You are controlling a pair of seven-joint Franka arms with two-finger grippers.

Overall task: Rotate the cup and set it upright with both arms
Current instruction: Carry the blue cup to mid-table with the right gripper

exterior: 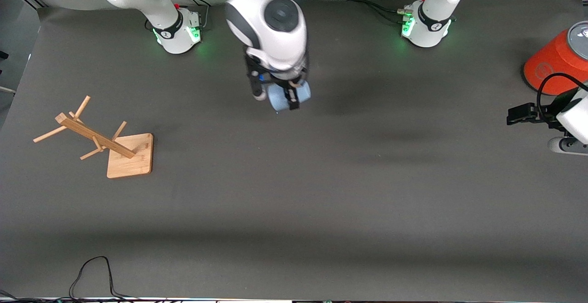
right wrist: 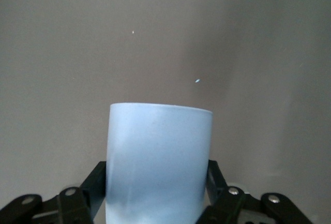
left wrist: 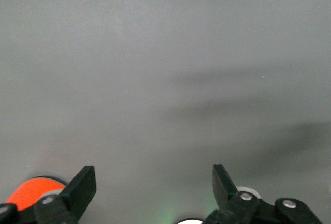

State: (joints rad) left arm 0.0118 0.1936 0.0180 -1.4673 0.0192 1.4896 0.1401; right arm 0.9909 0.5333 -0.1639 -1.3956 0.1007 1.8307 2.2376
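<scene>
A: Where is the cup [exterior: 281, 97] now?

B: Clamped in the right gripper [exterior: 277, 95], over the table [exterior: 294, 193] between the two arm bases; the right wrist view shows a black finger [right wrist: 97, 182] pressed against each side of its pale-blue wall, and the cup [right wrist: 159, 162] lies across the fingers with one end sticking out to either side; I cannot tell which end is the rim or the bottom.

A: And the other arm?

B: The left gripper [left wrist: 154, 185] waits over the left arm's end of the table, near the orange cylinder [exterior: 558, 62]; its fingers stand wide apart with nothing between them.

A: How will the cup handle?

B: I judge it light and thin-walled; matte plastic, so not very slippery, but the taper could let it slide toward its narrow end; a hard squeeze may flex the wall; the second grip belongs across a free end, clear of the first fingers.

A: Anything in the way?

B: The wooden rack [exterior: 98, 140] sits well apart, toward the right arm's end.
</scene>
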